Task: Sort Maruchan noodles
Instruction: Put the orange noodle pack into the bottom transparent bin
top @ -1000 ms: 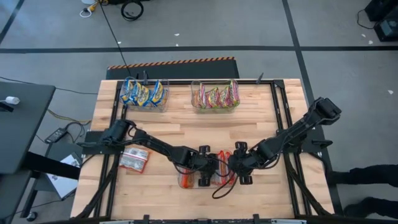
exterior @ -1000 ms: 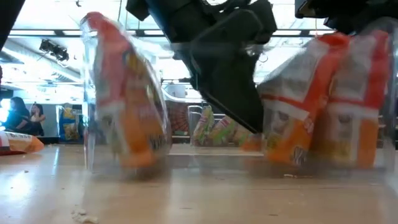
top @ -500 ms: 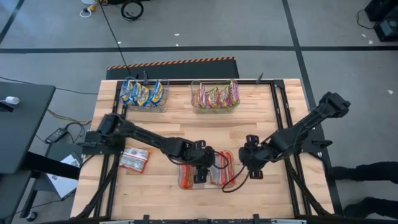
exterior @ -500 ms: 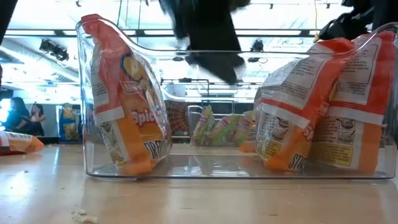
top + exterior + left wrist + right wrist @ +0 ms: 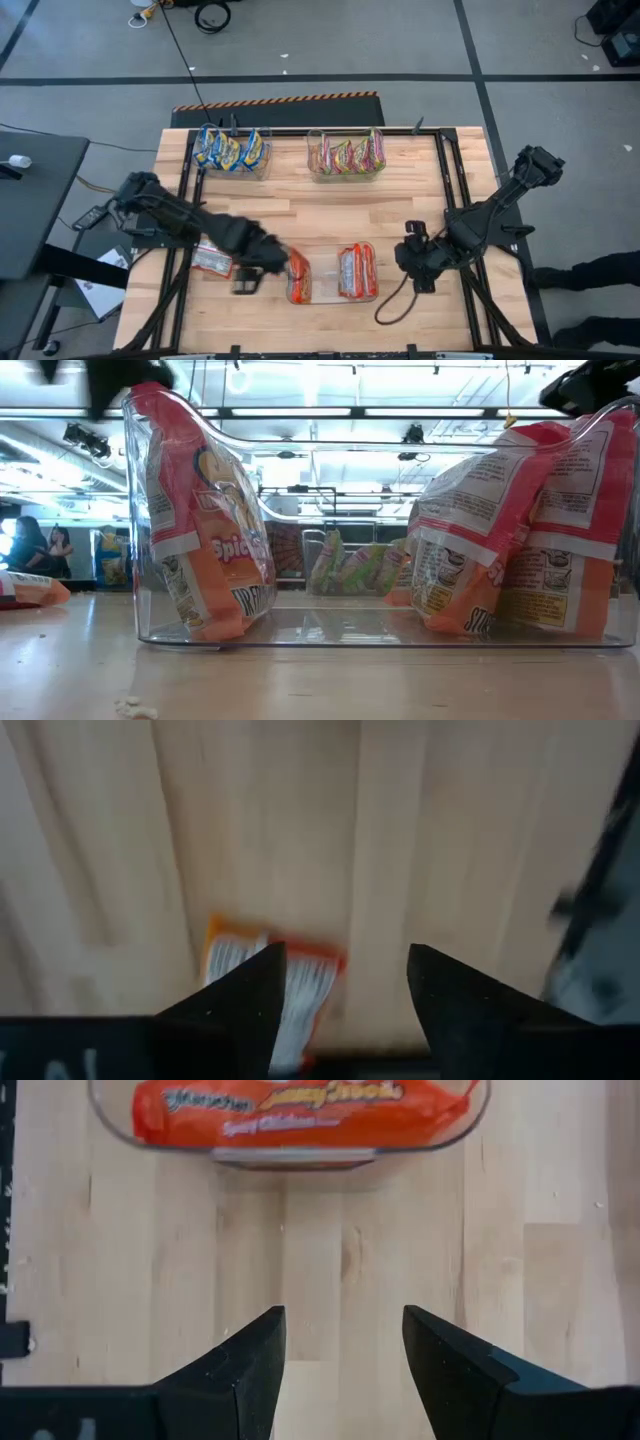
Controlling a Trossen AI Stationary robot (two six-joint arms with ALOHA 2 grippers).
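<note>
- Wooden surface (image 5: pixel 300 215), pale butcher-block planks inside a black frame, stands on a grey floor (image 5: pixel 400 40) crossed by dark tape lines; a cable coil (image 5: pixel 212 14) lies at 12 o'clock.
- Left arm's jaws (image 5: pixel 248 280) hang at 8 o'clock, apart and empty, beside a loose red-and-silver packet (image 5: pixel 215 258) lying flat, long axis running 3 to 9 o'clock.
- Right arm's jaws (image 5: pixel 418 262) wait at 4 o'clock, apart and empty, just beside the front bin.
- Clear front bin (image 5: pixel 330 297) at 6 o'clock holds orange packets standing on edge: one (image 5: pixel 298 276) at its 9 o'clock end, two (image 5: pixel 357 271) at its 3 o'clock end, long axes 12 to 6.
- Two clear bins at 12 o'clock: blue-yellow packets (image 5: pixel 230 148) upright in one, green-pink packets (image 5: pixel 346 155) in the other.
- Low view: ceiling lights (image 5: pixel 330 410) beyond, people (image 5: pixel 40 545) far off.
</note>
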